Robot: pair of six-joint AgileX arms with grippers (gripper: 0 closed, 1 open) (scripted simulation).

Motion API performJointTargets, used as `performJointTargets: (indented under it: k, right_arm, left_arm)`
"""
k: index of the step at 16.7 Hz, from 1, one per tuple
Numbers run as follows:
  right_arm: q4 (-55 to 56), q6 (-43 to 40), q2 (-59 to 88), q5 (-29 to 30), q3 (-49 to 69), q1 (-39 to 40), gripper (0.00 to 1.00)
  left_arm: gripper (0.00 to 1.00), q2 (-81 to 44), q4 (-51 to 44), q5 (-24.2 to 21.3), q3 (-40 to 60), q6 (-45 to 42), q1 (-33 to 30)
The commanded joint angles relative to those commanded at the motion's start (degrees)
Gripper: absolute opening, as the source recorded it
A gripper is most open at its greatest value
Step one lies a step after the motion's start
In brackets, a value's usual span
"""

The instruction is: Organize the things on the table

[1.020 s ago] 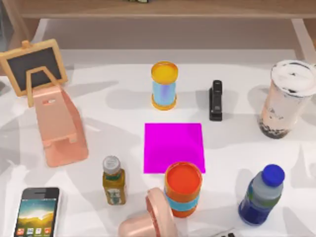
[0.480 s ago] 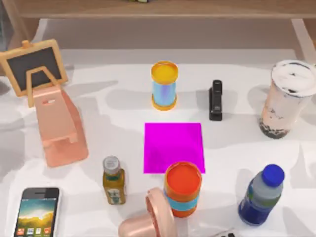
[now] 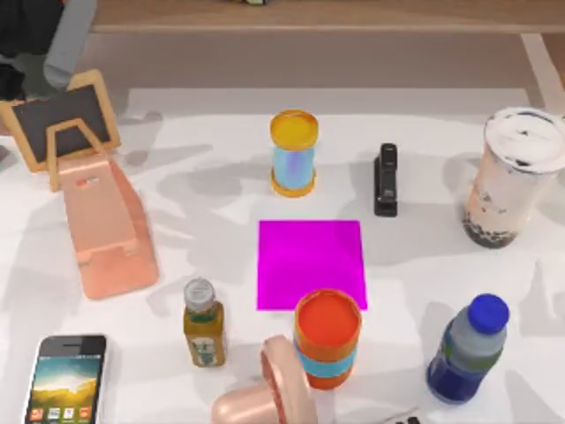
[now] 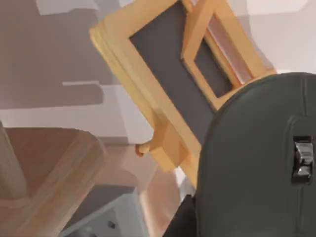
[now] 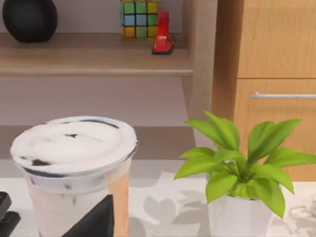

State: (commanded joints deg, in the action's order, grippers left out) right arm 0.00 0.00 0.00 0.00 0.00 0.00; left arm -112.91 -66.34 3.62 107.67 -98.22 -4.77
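My left gripper (image 3: 26,62) hangs at the table's far left corner, above the small chalkboard easel (image 3: 60,119). It is shut on the dark grey computer mouse (image 4: 256,163), which looms close in the left wrist view with its scroll wheel showing. The black smartphone (image 3: 66,380) lies screen up at the near left corner. At the right edge stands the tall white-lidded milk-tea cup (image 3: 516,177), upright. The right wrist view looks at that cup (image 5: 74,168) from close by, with a dark part of my right gripper (image 5: 94,219) in front of it.
A pink phone stand (image 3: 106,230) sits below the easel. A magenta mat (image 3: 311,263) lies mid-table between two orange canisters (image 3: 294,152) (image 3: 327,337). Also standing are a black stapler (image 3: 386,179), a blue-capped bottle (image 3: 468,349), a small bottle (image 3: 203,322) and a potted plant (image 5: 237,168).
My left arm has come into the top view at the far left corner, over the easel. Shadows on the table have shifted. Nothing on the table has moved.
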Motion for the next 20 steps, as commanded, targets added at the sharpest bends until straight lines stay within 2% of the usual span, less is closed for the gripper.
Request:
performJointTargets:
  k: [7,12,16,20]
  right_arm:
    - [0.00,0.00,0.00,0.00,0.00,0.00,1.00]
    - [0.00,0.00,0.00,0.00,0.00,0.00,1.00]
    - [0.00,0.00,0.00,0.00,0.00,0.00,1.00]
    - [0.00,0.00,0.00,0.00,0.00,0.00,1.00]
  left_arm:
    - [0.00,-4.67,1.06,0.26,4.42,55.42,-20.49]
    - [0.00,-10.78,0.58,-0.93,5.28,92.90,-30.49]
    - [0.00,-15.78,-0.28,-2.27,5.59,116.04,-35.06]
    - [0.00,-20.41,-1.17,-3.51,5.58,131.21,-37.00]
